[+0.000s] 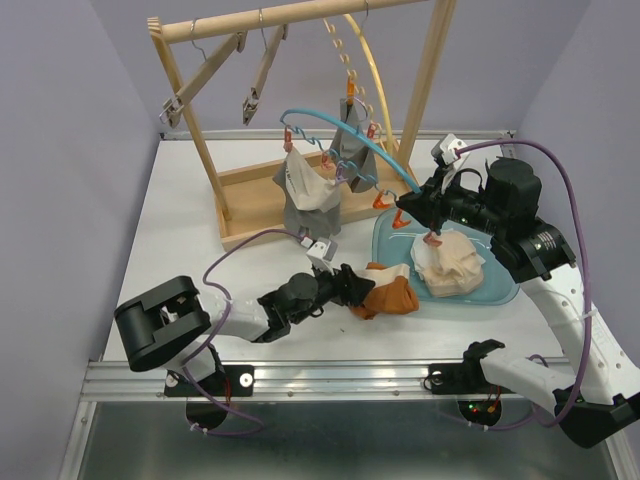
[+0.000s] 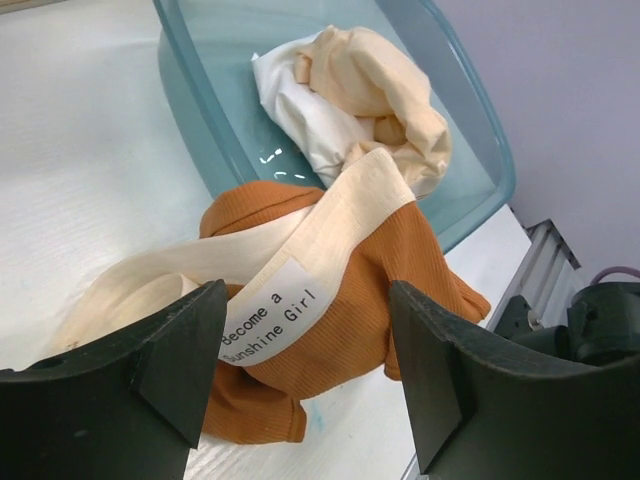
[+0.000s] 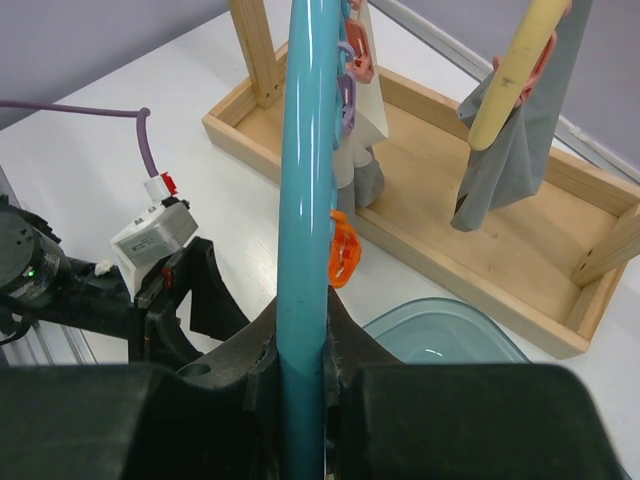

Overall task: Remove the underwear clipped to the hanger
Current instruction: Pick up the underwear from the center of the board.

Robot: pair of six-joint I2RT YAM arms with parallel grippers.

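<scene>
My right gripper (image 1: 408, 210) (image 3: 303, 335) is shut on the teal bar of the ring hanger (image 1: 330, 125) (image 3: 305, 150), which I hold up off the wooden rack. A white-and-grey underwear (image 1: 308, 190) (image 3: 365, 120) is clipped to it, and a grey one (image 1: 352, 140) (image 3: 510, 150) to the yellow hoop. An empty orange clip (image 3: 342, 250) hangs by my fingers. My left gripper (image 1: 358, 285) (image 2: 305, 330) is open, low over the table. Its fingers (image 2: 150, 380) stand either side of the orange-brown underwear (image 1: 388, 292) (image 2: 370, 290), which lies beside the tub. Beige and white underwear (image 1: 448, 262) (image 2: 370, 90) lie in the blue tub (image 1: 500, 290) (image 2: 200, 100).
The wooden rack (image 1: 260, 215) stands at the back with two wooden clip hangers (image 1: 205, 75) on its top rail and a yellow hoop (image 1: 375, 70). Its base tray shows in the right wrist view (image 3: 560, 240). The table's front rail (image 1: 300, 380) runs near the arm bases.
</scene>
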